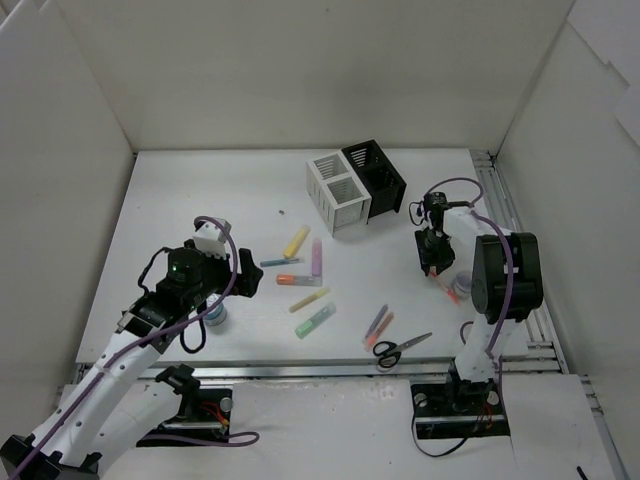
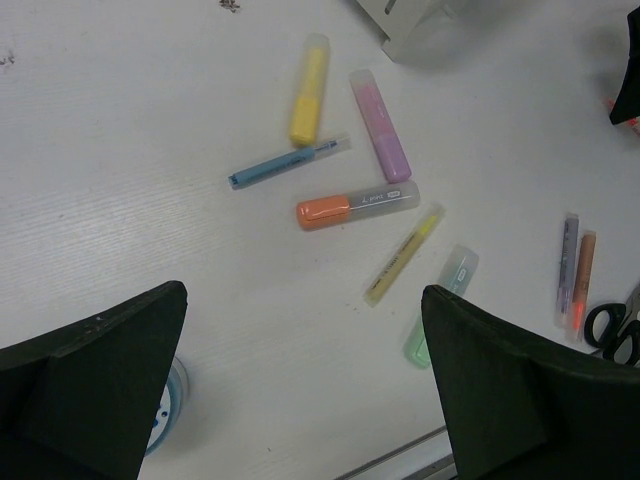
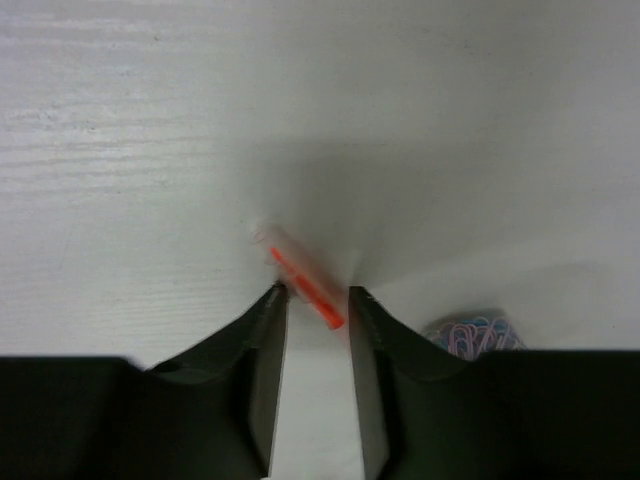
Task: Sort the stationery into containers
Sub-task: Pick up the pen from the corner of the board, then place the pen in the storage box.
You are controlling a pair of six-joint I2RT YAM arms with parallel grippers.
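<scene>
Sorting looks barely begun! At eight o'clock the left gripper [image 2: 303, 293] hangs wide open and empty, the dotted jar [image 2: 172, 405] just beside one finger. At mid-table the yellow marker [image 2: 309, 88], orange marker [image 2: 340, 205], purple marker [image 2: 380, 125] and green marker [image 2: 440, 305] lie loose. At twelve o'clock the white holder [image 1: 345, 212] and black holder [image 1: 385, 195] look empty. The scissors [image 1: 402, 349] wait at five. At three o'clock the right gripper [image 3: 316, 291] straddles the red pencil [image 3: 300, 275], jaws narrow. They don't grip it yet.

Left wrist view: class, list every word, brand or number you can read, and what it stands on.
No text reads clearly.
Orange marker: dark print on its clear cap, too blurred to read.
Purple marker: small mark near one end, too small to read.
</scene>
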